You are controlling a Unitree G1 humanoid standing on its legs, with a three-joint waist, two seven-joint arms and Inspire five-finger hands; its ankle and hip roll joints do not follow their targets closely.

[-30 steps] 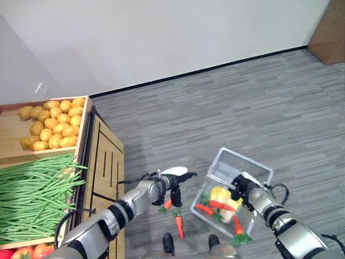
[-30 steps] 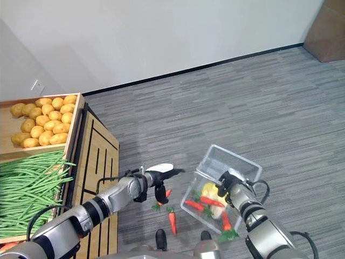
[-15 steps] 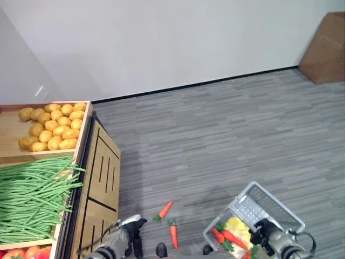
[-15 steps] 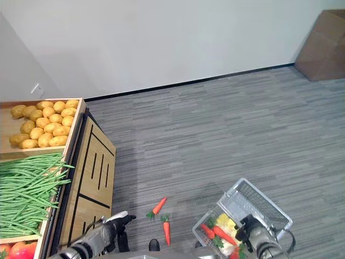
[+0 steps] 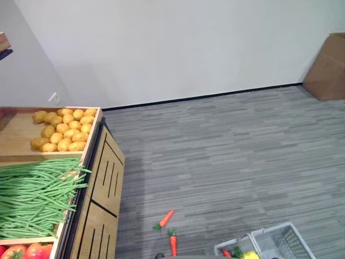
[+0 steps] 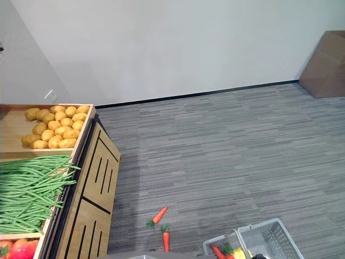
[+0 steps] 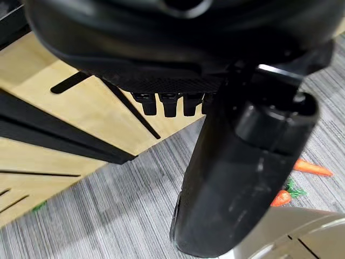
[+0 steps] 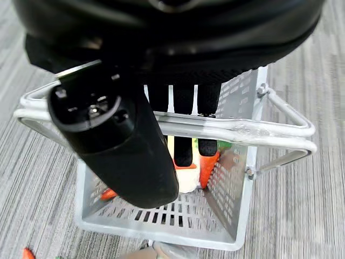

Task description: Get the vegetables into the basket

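Nowhere could any writing be made out. Broad grey floor (image 6: 226, 156) lay open to the far wall. Near the bottom edge, the wire basket (image 8: 232, 194) hung from the right hand (image 8: 183, 102), whose fingers were curled round its handles (image 8: 237, 129); carrots (image 8: 207, 167) and something yellow lay inside. Two carrots (image 6: 161, 226) lay on the floor beside the wooden stand (image 6: 91, 189) holding potatoes (image 6: 51, 127) and green beans (image 6: 29, 189). The left hand (image 7: 237, 162) had its fingers apart.

No text, label or number can be read anywhere, as far as these views show.
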